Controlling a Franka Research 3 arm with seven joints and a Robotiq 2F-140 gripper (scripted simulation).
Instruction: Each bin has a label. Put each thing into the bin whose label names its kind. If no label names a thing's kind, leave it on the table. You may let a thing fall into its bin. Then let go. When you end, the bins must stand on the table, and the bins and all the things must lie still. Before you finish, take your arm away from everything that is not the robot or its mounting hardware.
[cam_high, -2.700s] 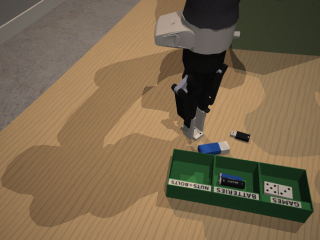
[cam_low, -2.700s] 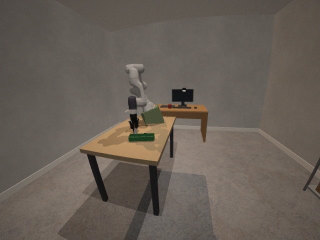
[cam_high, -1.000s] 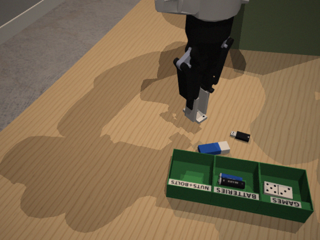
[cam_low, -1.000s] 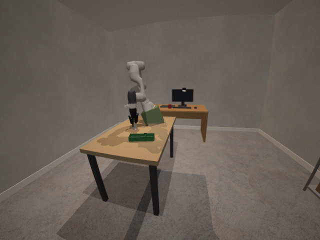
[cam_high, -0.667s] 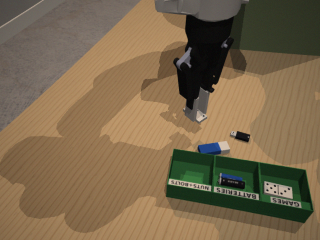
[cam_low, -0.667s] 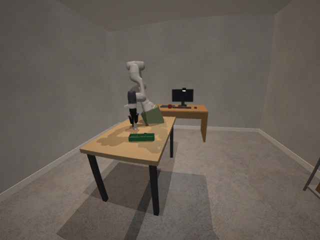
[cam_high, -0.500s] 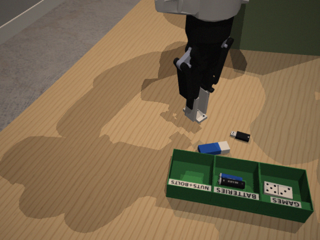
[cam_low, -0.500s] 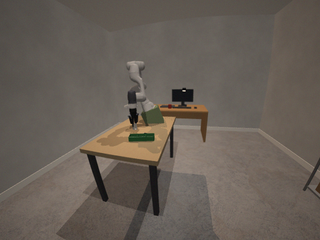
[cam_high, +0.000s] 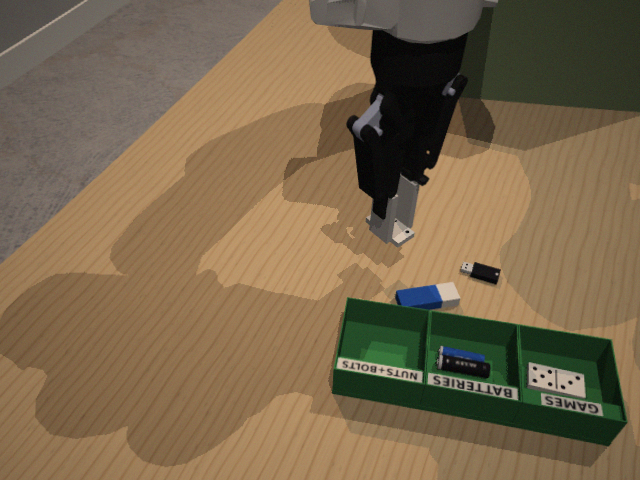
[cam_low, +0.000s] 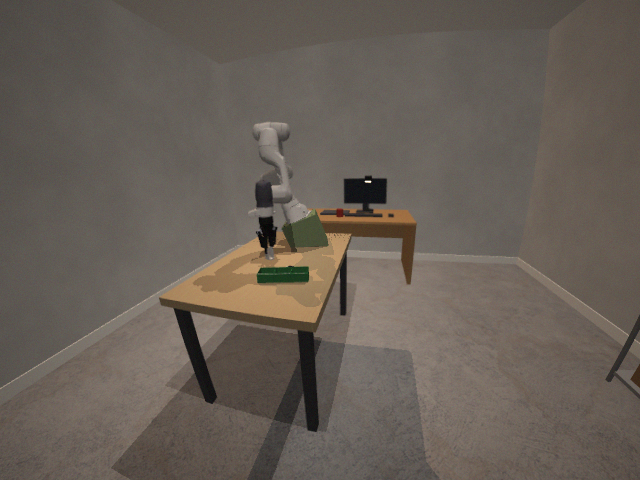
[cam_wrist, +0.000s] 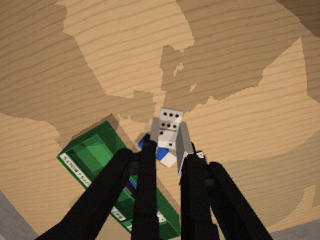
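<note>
The end effector (cam_high: 391, 227) pinches a white domino tile with black dots (cam_high: 398, 227), held just above the wooden bench (cam_high: 155, 310), well apart from the green three-compartment bin (cam_high: 382, 395).

Risks, judged from here: the grip sits on the domino's sides, so it could pivot or slip during a swing toward the bins. The GAMES label fits a domino, so dropping it there would be the right sort, while NUTS+BOLTS or BATTERIES would plainly be wrong. A low carry could clip the blue-and-white rectangular eraser (cam_high: 428, 295), which lies just beside the bin's far wall, or knock that wall and shift the bin. A high release could bounce the domino out.

Bins: the NUTS+BOLTS compartment (cam_high: 379, 374) looks empty. The BATTERIES compartment (cam_high: 473, 387) holds two cylinder batteries, one blue (cam_high: 462, 354), one black (cam_high: 465, 367), touching. The GAMES compartment (cam_high: 571, 404) holds a white domino tile with black dots (cam_high: 556, 378).

A black USB stick with a metal plug (cam_high: 480, 271) lies on the bench near the eraser; neither matches a label, so both likely stay out.
</note>
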